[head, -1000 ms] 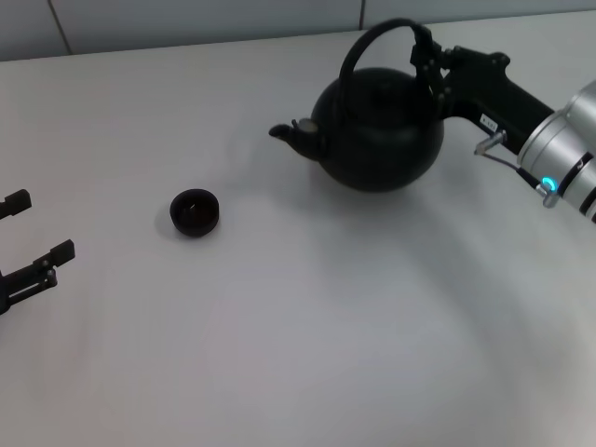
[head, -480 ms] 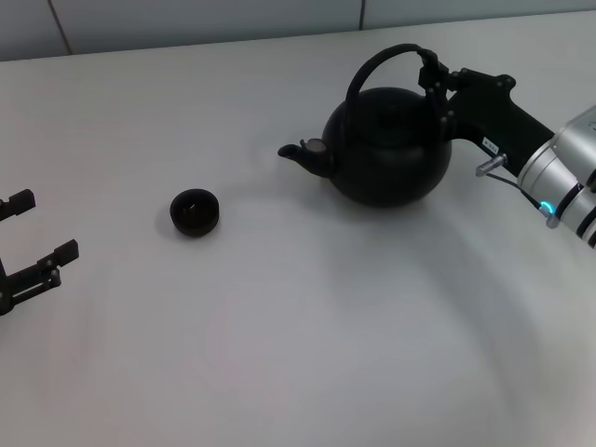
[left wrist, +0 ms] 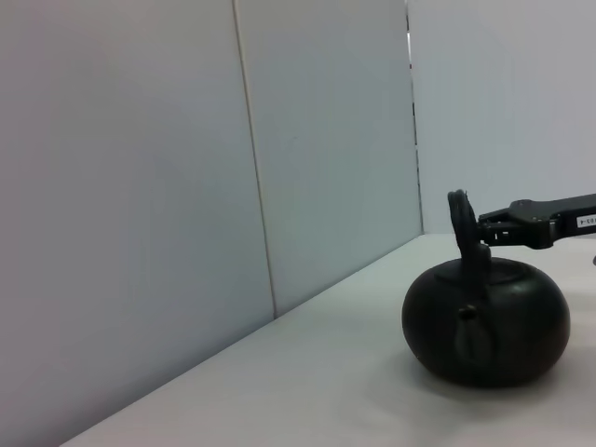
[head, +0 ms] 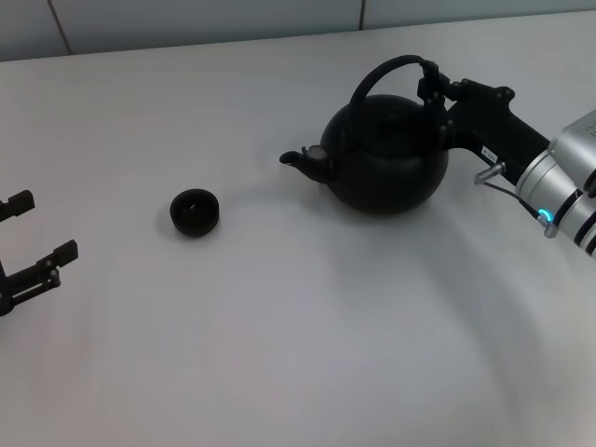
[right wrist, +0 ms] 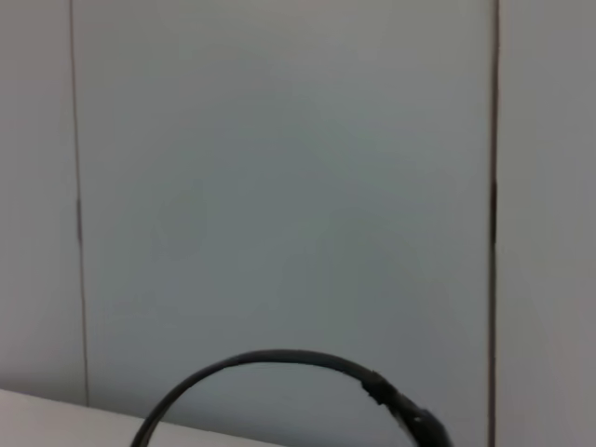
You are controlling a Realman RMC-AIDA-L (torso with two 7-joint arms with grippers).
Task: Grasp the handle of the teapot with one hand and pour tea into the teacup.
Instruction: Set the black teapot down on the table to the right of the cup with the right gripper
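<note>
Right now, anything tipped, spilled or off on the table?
Nothing stands out. The teapot sits upright on the table, spout toward the teacup, which is upright and well apart from it. No spill shows. The right end effector is at the handle; the left end effector is open, off to the side.

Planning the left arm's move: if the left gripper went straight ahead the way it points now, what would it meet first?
The left gripper, open at the table's left edge, points roughly across toward the teapot, which its wrist view shows ahead. The teacup lies nearer and might come first; depth is unclear.
</note>
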